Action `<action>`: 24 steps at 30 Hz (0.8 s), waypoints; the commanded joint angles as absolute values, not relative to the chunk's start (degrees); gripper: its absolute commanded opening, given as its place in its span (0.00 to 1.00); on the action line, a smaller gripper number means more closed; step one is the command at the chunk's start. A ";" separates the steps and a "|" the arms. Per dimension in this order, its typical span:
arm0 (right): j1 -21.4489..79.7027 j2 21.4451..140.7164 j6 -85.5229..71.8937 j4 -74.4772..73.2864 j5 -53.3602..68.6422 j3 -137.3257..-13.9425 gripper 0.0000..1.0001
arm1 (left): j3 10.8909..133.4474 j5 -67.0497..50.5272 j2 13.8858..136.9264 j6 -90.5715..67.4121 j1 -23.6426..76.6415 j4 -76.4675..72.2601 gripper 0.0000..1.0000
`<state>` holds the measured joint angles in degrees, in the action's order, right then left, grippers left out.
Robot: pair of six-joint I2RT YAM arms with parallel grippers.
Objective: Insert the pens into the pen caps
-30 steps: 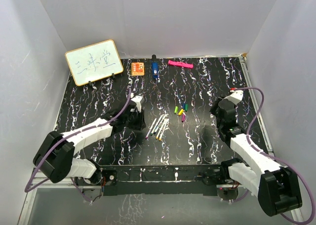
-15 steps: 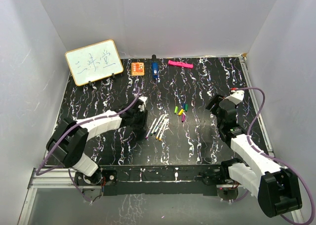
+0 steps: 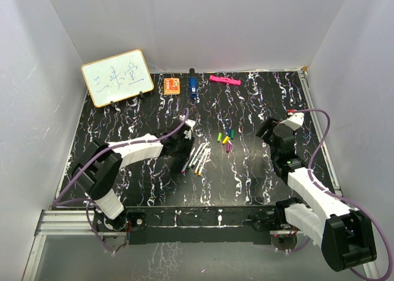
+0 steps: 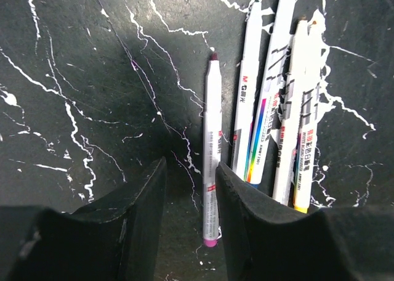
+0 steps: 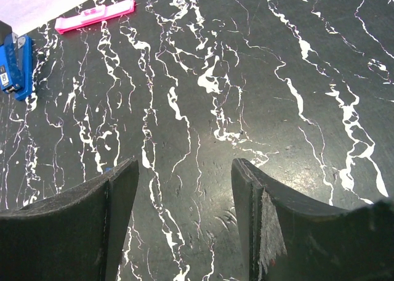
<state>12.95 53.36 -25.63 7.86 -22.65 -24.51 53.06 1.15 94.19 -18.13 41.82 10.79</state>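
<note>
The left gripper [image 4: 191, 165] is a bit open, and it hides the ends of some pens [image 4: 271, 108]. The right gripper [image 5: 184, 164] is open. The pen caps [image 3: 226, 139] look tiny and blurry.

The flat tabletop [image 3: 111, 121] was black with irregular white veining. The thin plastic pens [image 4: 212, 151] had white barrels with grey print; one carried a rainbow stripe, one a magenta tip, one a yellow end. The short plastic pen caps [image 3: 225, 139] were green, yellow, magenta and blue. The fingers [image 4: 138, 213] of my left claw [image 4: 191, 165] were matte black.
</note>
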 commanded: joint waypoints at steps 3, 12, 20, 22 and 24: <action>12.61 52.53 -25.40 10.54 -22.50 -24.53 0.61 | 55.95 4.04 96.17 -16.45 43.01 13.07 0.37; 12.66 52.21 -25.40 10.55 -22.46 -24.43 0.61 | 56.93 6.15 97.34 -16.70 43.83 16.17 0.38; 12.64 51.21 -25.58 10.46 -22.34 -24.09 0.61 | 57.03 12.98 96.93 -18.61 43.86 24.37 0.37; 12.65 51.23 -25.64 10.53 -22.40 -24.08 0.61 | 57.26 13.90 97.17 -18.14 43.92 25.05 0.37; 12.66 51.32 -25.66 10.55 -22.33 -24.15 0.61 | 57.94 14.04 98.07 -17.58 43.93 25.66 0.37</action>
